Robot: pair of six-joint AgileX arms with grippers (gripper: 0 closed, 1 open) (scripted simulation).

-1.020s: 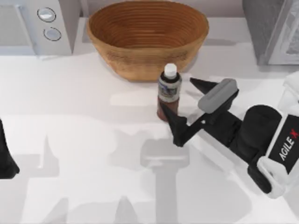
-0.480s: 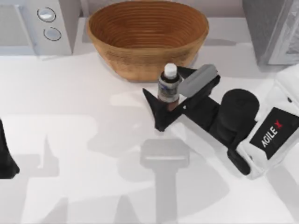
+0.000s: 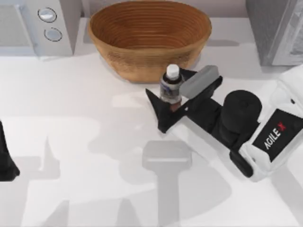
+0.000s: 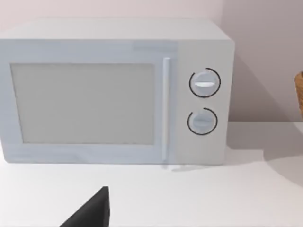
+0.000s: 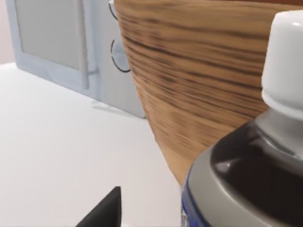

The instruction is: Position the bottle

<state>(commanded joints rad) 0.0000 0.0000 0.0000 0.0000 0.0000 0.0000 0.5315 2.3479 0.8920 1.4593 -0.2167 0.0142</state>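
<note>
Right pincer point(image 3: 173, 106) now around the bottle point(image 3: 171, 88), where a second ago it stood off to the right with both fingers clear of it; over the last half second hardly any further advance, only a slight settling closer. Read as the approach finished and the grasp about to begin, or just beginning.

Bottle upright on the table point(image 3: 85, 123), just in front of the wicker bowl point(image 3: 149, 38) and very near its wall, toward the middle of the table; white cap up, dark label band above a reddish-brown lower body. In the right wrist view, bottle point(image 5: 246, 161) looms close, bowl point(image 5: 199, 80) directly behind it, microwave point(image 5: 61, 42) farther off.

Pincer spread fairly wide, one finger point(image 3: 158, 111) to the left of the bottle's base, the other behind the grey pad on the bowl side. Bottle between the fingers; firm contact not clearly visible, so likely straddled and not yet gripped. Little room on the bowl side, so closing carelessly could nudge the bottle against the wicker.

Left pincer point(image 3: 7, 161) parked at the table's left edge, facing the microwave point(image 4: 113, 90); one dark fingertip point(image 4: 92, 210) visible in its wrist view, spread not discernible.
</note>
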